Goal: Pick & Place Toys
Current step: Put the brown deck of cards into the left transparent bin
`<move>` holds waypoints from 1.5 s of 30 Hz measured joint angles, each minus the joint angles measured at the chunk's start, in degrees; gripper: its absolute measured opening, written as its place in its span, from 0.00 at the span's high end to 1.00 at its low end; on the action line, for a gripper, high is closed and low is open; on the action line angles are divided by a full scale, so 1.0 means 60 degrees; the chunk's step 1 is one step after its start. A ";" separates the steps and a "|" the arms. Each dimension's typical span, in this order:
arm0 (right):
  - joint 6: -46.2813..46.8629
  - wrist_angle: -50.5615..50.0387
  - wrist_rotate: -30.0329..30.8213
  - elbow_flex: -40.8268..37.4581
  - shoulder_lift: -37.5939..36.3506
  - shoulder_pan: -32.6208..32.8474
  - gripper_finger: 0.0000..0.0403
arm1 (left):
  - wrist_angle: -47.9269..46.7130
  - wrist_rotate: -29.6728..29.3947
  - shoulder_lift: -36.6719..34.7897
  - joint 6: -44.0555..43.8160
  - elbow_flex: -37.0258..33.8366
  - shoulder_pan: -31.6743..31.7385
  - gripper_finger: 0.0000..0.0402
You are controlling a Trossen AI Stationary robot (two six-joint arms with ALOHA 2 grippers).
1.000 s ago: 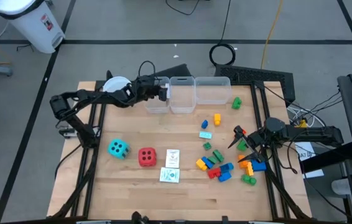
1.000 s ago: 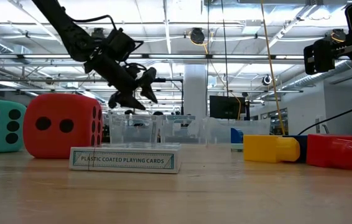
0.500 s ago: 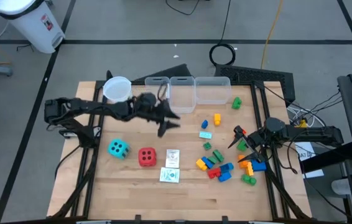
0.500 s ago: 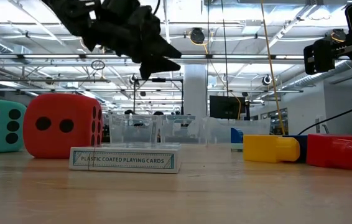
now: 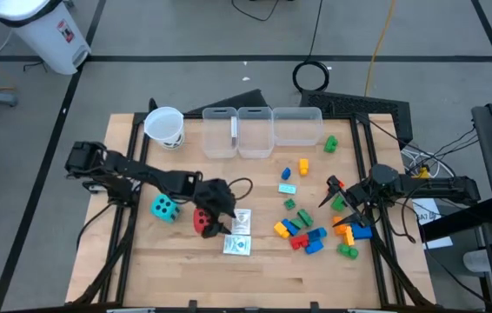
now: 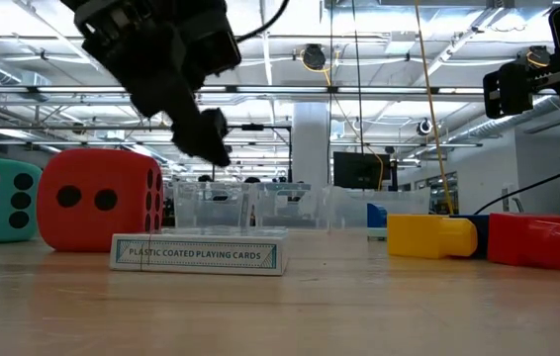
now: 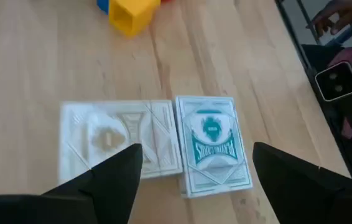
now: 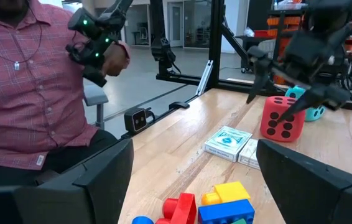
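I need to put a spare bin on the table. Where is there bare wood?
Free: the near strip of the table below the card packs, and the left patch between paper cup and teal die. Crowded: the bricks at right.

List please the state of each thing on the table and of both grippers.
Left gripper: open, above the card packs.
Right gripper: open, waiting over the bricks.
Red die: on the table.
Teal die: on the table.
Bins: upright.
Cup: upright.
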 joint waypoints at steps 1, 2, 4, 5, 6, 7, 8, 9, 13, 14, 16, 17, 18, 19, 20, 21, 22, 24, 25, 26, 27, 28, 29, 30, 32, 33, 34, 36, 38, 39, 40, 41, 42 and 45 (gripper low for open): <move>-0.0001 -0.0001 0.0000 -0.0001 -0.0001 -0.0001 0.22 | 0.0145 -0.0001 0.0167 -0.0100 0.0000 -0.0056 0.23; -0.0001 0.0000 0.0000 -0.0001 0.0002 0.0000 0.22 | 0.0223 -0.0004 0.0341 -0.0176 0.0000 -0.0092 0.24; 0.0001 -0.0001 0.0000 0.0001 -0.0001 -0.0001 0.22 | 0.0269 -0.0004 0.0736 -0.0189 0.0000 -0.0134 0.26; 0.0001 -0.0001 0.0000 0.0001 0.0002 0.0002 0.22 | 0.0424 -0.0001 0.0933 -0.0190 -0.0004 -0.0141 0.28; 0.0001 -0.0001 0.0000 -0.0001 0.0002 0.0001 0.22 | 0.0605 -0.0002 0.1109 -0.0220 -0.0004 -0.0139 0.29; -0.0002 -0.0001 0.0000 -0.0002 -0.0001 0.0002 0.22 | 0.0776 0.0001 0.1264 -0.0341 -0.0004 -0.0124 0.30; 0.0000 -0.0001 0.0000 0.0000 -0.0001 -0.0001 0.22 | 0.0959 0.0017 0.1387 -0.0500 0.0006 -0.0079 0.31; 0.0000 -0.0001 0.0000 0.0001 0.0002 0.0000 0.22 | 0.1112 0.0020 0.1502 -0.0591 0.0029 -0.0030 0.31; -0.0002 -0.0001 0.0000 0.0000 0.0002 -0.0001 0.22 | 0.1027 -0.0783 0.1606 -0.0684 0.0051 0.0329 0.34; -0.0002 -0.0001 0.0000 0.0001 0.0002 -0.0001 0.22 | 0.0829 -0.1306 0.1531 -0.0704 0.0040 0.0458 0.34; 0.0001 -0.0001 0.0000 0.0001 0.0002 -0.0001 0.22 | 0.0216 -0.2423 0.1316 -0.0864 0.0007 0.0757 0.35; -0.0001 -0.0001 0.0000 0.0001 0.0002 -0.0001 0.22 | -0.0222 -0.3001 0.1204 -0.0970 0.0009 0.0905 0.35; 0.0001 -0.0001 0.0000 -0.0001 0.0002 0.0000 0.22 | -0.0499 -0.3502 0.1102 -0.1084 0.0082 0.1038 0.35; -0.0001 -0.0001 0.0000 0.0001 0.0002 -0.0001 0.22 | -0.0740 -0.3874 0.0947 -0.1219 0.0168 0.1164 0.35; -0.0001 -0.0001 -0.0001 0.0000 -0.0001 0.0001 0.22 | -0.1034 -0.4149 0.0782 -0.1318 0.0252 0.1275 0.35; -0.0002 -0.0001 0.0000 0.0001 0.0000 -0.0001 0.22 | -0.1251 -0.4226 0.0656 -0.1366 0.0311 0.1369 0.35; 0.0001 0.0003 0.0000 0.0001 0.0002 -0.0001 0.22 | -0.1392 -0.4222 0.0547 -0.1359 0.0351 0.1435 0.35; -0.0001 0.0008 0.0000 -0.0001 -0.0001 0.0000 0.22 | -0.1509 -0.3875 0.0455 -0.1052 0.0379 0.1464 0.35; 0.0001 0.0003 0.0000 0.0000 0.0001 0.0000 0.22 | -0.1516 -0.3603 0.0376 -0.0866 0.0401 0.1418 0.35; 0.0001 0.0006 0.0000 0.0001 0.0002 -0.0001 0.22 | -0.1373 -0.3336 0.0305 -0.0778 0.0424 0.1354 0.35; 0.0001 0.0006 0.0000 0.0001 -0.0001 -0.0001 0.22 | -0.1139 -0.3097 0.0255 -0.0764 0.0453 0.1271 0.35; -0.0002 0.0006 0.0000 -0.0002 -0.0001 -0.0001 0.22 | -0.0925 -0.2881 0.0237 -0.0810 0.0464 0.1170 0.35; -0.0001 0.0002 0.0000 0.0000 0.0002 -0.0001 0.22 | -0.0779 -0.2686 0.0249 -0.0933 0.0465 0.1047 0.35; -0.0001 0.0002 0.0000 0.0000 0.0002 0.0001 0.22 | -0.0608 -0.2510 0.0304 -0.1032 0.0454 0.0912 0.35; -0.0001 0.0005 0.0000 0.0001 0.0001 0.0001 0.22 | -0.0005 -0.2017 0.0523 -0.1332 0.0452 0.0608 0.35; -0.0001 0.0002 0.0000 0.0001 0.0002 -0.0001 0.22 | 0.0180 -0.1739 0.0637 -0.1447 0.0455 0.0465 0.35; -0.0002 0.0002 -0.0003 0.0001 -0.0001 0.0002 0.22 | 0.0335 -0.1530 0.0780 -0.1514 0.0454 0.0327 0.35; 0.0001 0.0006 0.0000 0.0001 0.0002 -0.0001 0.22 | 0.0762 -0.1462 0.1153 -0.1625 0.0455 0.0059 0.35; -0.0002 0.0006 0.0000 -0.0002 -0.0001 -0.0001 0.22 | 0.0907 -0.1538 0.1534 -0.1614 0.0445 -0.0148 0.35; 0.0000 0.0006 0.0000 0.0000 0.0001 0.0001 0.22 | 0.1057 -0.1541 0.1709 -0.1607 0.0437 -0.0222 0.35; -0.0002 0.0006 0.0000 0.0000 0.0002 0.0001 0.22 | 0.1207 -0.1541 0.1865 -0.1607 0.0440 -0.0284 0.35; 0.0000 0.0006 0.0000 0.0000 -0.0001 0.0002 0.22 | 0.1285 -0.1563 0.2002 -0.1587 0.0448 -0.0337 0.35; -0.0002 0.0004 0.0000 -0.0002 -0.0001 -0.0001 0.22 | 0.1296 -0.1572 0.2097 -0.1602 0.0476 -0.0386 0.35; -0.0001 0.0006 0.0000 0.0001 -0.0001 -0.0001 0.22 | 0.0979 -0.1645 0.2246 -0.1428 0.0499 -0.0427 0.35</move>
